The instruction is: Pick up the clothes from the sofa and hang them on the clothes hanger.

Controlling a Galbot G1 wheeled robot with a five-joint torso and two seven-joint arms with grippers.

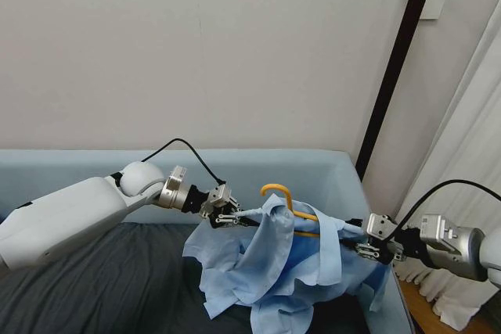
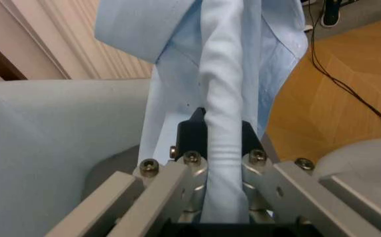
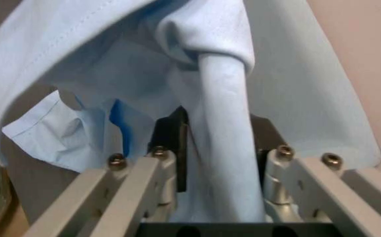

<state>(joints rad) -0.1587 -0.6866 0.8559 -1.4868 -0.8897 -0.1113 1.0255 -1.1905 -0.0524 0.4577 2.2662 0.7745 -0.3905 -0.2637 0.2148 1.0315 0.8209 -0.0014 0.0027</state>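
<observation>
Shirt (image 1: pixel 274 267) draped over yellow hanger (image 1: pixel 275 190), held above the sofa (image 1: pixel 78 166).
Left tool (image 1: pixel 223 213) clamps a shirt fold, right tool is still closing on one. Best to pull apart evenly and level so the shoulders seat.

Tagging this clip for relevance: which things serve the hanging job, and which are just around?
Job: shirt, hanger, sofa, left claw and right claw, left clamped on the shirt, right still closing on it.
Just around: black pole, curtain.
</observation>
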